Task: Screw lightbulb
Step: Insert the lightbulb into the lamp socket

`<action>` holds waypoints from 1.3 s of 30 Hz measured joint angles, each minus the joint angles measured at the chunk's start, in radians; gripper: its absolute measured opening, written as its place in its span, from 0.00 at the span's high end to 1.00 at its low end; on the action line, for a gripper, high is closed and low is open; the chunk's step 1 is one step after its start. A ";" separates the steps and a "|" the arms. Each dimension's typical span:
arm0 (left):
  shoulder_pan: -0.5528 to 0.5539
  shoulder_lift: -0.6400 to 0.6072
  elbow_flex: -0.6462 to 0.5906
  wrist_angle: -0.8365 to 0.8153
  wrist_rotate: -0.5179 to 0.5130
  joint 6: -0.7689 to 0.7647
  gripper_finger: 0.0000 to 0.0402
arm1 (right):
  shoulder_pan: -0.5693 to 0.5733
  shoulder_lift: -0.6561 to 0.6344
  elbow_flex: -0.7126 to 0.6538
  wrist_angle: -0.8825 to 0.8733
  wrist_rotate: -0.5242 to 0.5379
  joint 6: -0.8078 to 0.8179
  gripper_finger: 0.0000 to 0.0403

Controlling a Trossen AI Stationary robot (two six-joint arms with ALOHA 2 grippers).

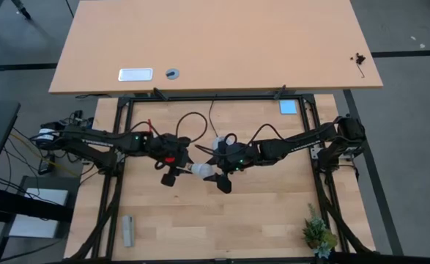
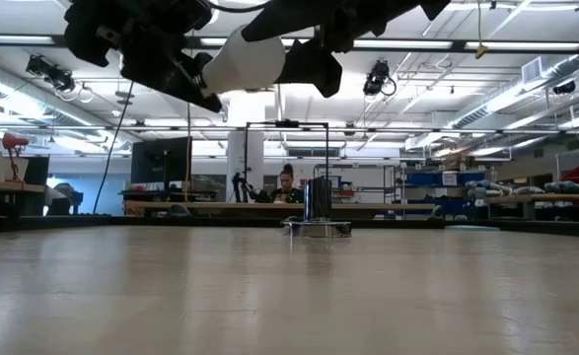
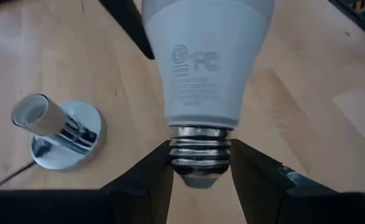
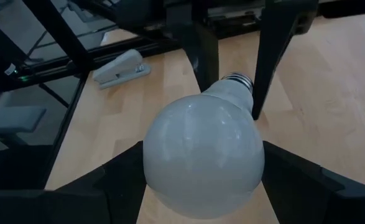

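Above the middle of the desk [image 1: 273, 220], the lightbulb [image 1: 202, 171] lies level, globe clamped in the right pincer [image 1: 216, 176], its threaded cap between the open left pincer's [image 1: 176, 167] fingers.

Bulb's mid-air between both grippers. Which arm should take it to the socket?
Probably right: the right gripper clamps the lightbulb by its globe, threaded base free. The left gripper merely flanks the threads, open. Socket stands nearby.

socket base [image 2: 317, 225] ahead, open tabletop [image 2: 289, 296] all around
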 joint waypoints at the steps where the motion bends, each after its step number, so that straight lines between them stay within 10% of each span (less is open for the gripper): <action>1: -0.002 0.000 0.000 0.000 -0.011 0.008 0.60 | -0.001 0.000 0.000 0.007 -0.002 0.000 0.29; 31: -0.034 0.068 0.083 -0.057 -0.023 -0.047 0.61 | -0.002 -0.001 0.000 -0.031 -0.042 0.020 0.28; 39: -0.033 0.069 0.082 -0.043 -0.023 -0.040 0.75 | -0.002 -0.001 0.000 -0.028 -0.043 0.019 0.28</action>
